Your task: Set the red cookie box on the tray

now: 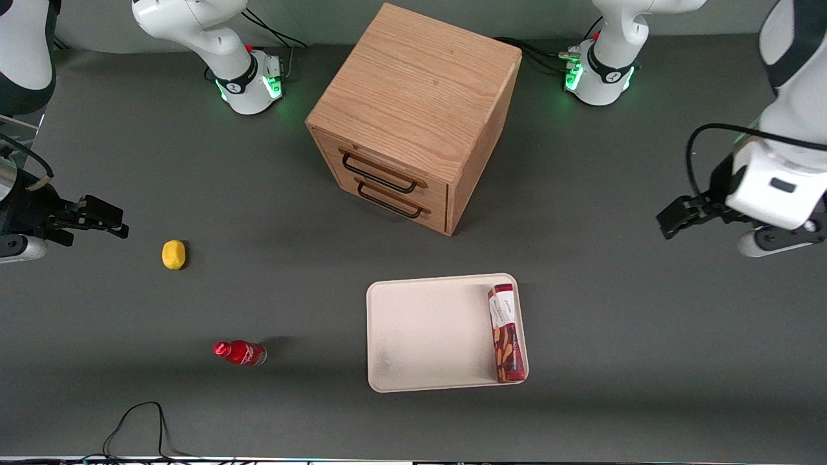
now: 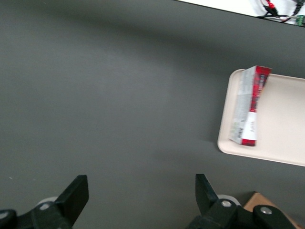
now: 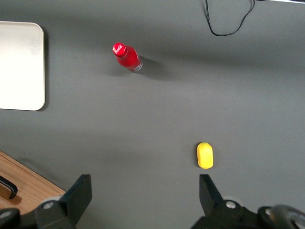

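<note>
The red cookie box (image 1: 505, 332) lies flat in the cream-white tray (image 1: 426, 332), along the rim that faces the working arm's end of the table. The left wrist view shows the same cookie box (image 2: 249, 106) resting just inside the tray (image 2: 281, 124). My left gripper (image 1: 669, 223) hovers above bare table toward the working arm's end, well away from the tray and farther from the front camera than it. The gripper (image 2: 140, 191) is open, and only grey table shows between its fingers.
A wooden two-drawer cabinet (image 1: 413, 116) stands farther from the front camera than the tray. A yellow lemon (image 1: 173, 254) and a small red bottle (image 1: 240, 352) lie toward the parked arm's end. A black cable (image 1: 139, 420) loops by the table's near edge.
</note>
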### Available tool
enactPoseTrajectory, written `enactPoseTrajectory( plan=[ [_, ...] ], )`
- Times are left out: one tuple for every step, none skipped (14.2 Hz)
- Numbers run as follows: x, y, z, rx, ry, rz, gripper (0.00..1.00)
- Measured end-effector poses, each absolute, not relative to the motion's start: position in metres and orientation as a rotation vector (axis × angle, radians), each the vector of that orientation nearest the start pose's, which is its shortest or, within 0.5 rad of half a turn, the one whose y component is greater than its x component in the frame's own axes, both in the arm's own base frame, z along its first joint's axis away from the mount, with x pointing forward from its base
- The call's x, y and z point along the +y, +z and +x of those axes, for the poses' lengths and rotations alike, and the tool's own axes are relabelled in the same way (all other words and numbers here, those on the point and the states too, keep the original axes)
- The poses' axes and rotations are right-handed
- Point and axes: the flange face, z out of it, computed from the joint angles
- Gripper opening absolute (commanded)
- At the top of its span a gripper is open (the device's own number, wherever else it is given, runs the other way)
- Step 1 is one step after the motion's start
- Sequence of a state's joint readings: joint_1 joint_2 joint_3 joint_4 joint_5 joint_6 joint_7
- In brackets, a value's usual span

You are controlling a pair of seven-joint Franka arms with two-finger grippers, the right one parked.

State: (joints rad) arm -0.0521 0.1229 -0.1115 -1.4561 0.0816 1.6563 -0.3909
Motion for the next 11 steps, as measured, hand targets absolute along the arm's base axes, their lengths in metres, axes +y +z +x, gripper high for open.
enactPoseTrajectory(
  plan=[
    [-0.072,0.616,0.59,-0.332,-0.149,-3.084,1.0],
    [-0.06,0.618,0.585,-0.317,-0.162,-3.094,1.0],
    [-0.05,0.619,0.581,-0.303,-0.181,-3.098,1.0],
    [-0.041,0.621,0.578,-0.295,-0.205,-3.099,1.0],
    [-0.032,0.623,0.576,-0.289,-0.227,-3.1,1.0],
    [-0.027,0.625,0.574,-0.277,-0.242,-3.102,1.0],
    [-0.025,0.627,0.573,-0.258,-0.251,-3.105,1.0],
    [-0.025,0.629,0.572,-0.235,-0.255,-3.106,1.0],
    [-0.026,0.63,0.572,-0.217,-0.26,-3.107,1.0],
    [-0.027,0.632,0.571,-0.207,-0.26,-3.108,1.0],
    [-0.028,0.633,0.569,-0.2,-0.239,-3.109,1.0]
  ],
)
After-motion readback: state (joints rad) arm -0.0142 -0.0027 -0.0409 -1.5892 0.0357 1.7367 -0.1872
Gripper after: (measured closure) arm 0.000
